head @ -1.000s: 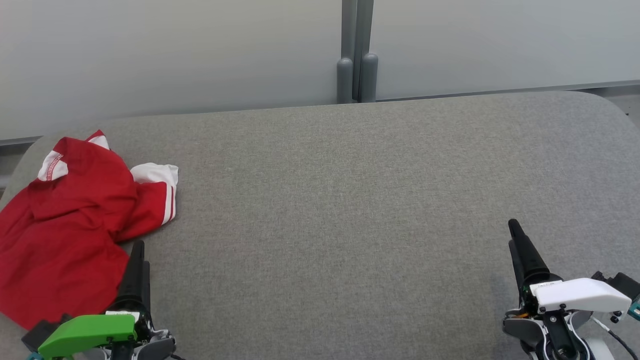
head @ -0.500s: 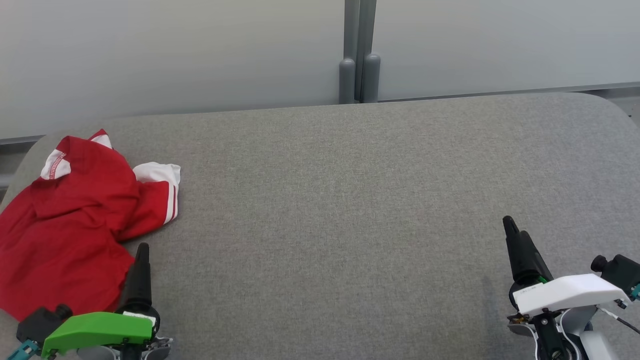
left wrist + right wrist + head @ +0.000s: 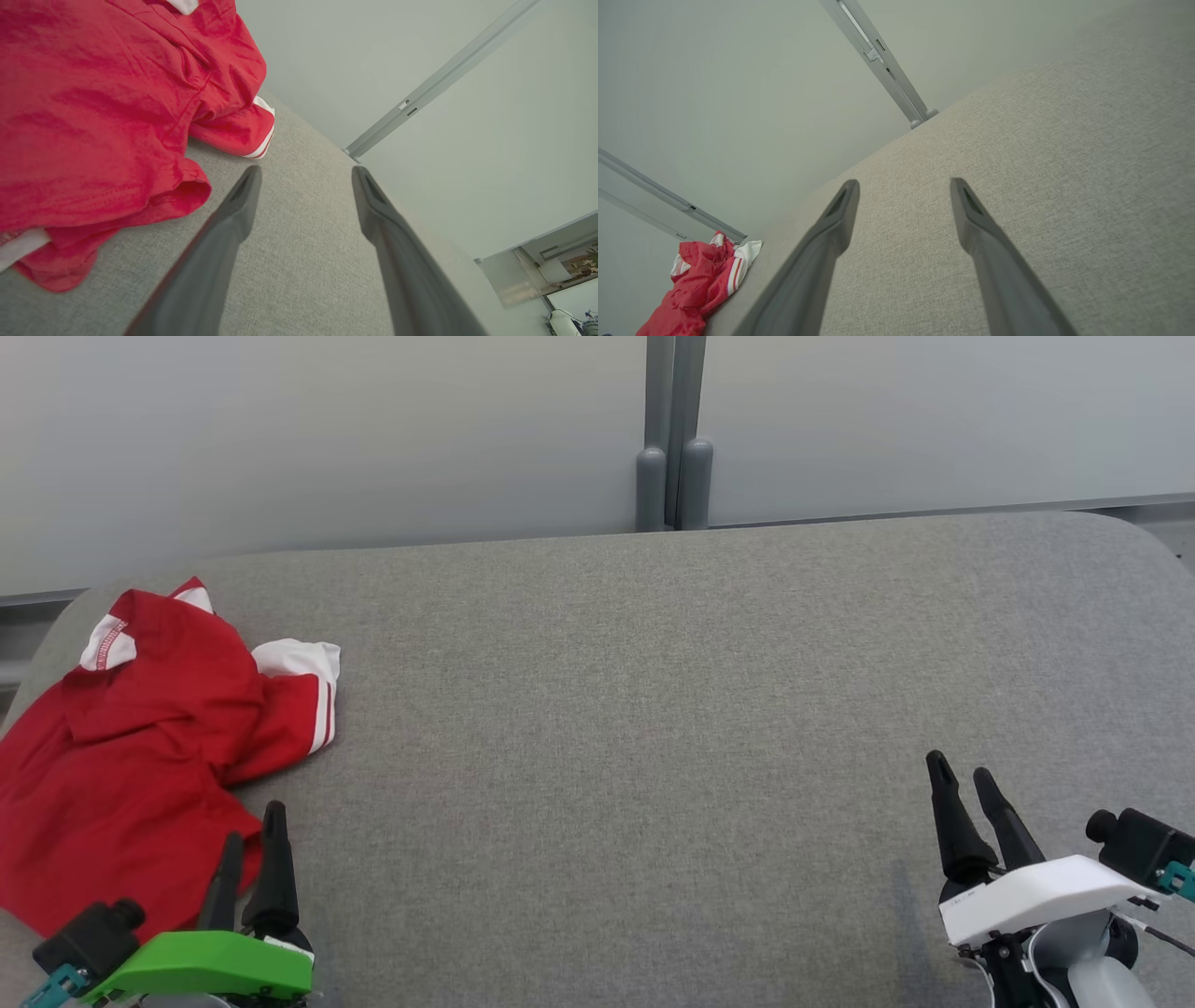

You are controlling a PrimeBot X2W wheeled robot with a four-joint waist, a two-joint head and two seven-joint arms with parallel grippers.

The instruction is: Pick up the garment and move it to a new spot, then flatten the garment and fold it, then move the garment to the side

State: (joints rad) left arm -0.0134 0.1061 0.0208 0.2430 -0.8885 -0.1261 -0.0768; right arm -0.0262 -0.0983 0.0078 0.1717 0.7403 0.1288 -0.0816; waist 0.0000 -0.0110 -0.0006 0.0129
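Garment (image 3: 140,756), red with white cuffs, lies crumpled at the far left of the grey padded surface (image 3: 607,709). I judge it light, soft and limp, likely to sag when lifted; I would pinch the bunched fold at its near hem. Just beside that hem is my left gripper (image 3: 252,823), fingers apart and empty. Centre: bare upholstery, a grey post (image 3: 674,448) behind. Right: my right gripper (image 3: 959,766), fingers likewise apart, holding nothing, well apart from the garment. The left wrist view shows the hem's rolled lip close up, which the head view flattens; the head view gives the whole outline; the right wrist view shows the heap small and distant.
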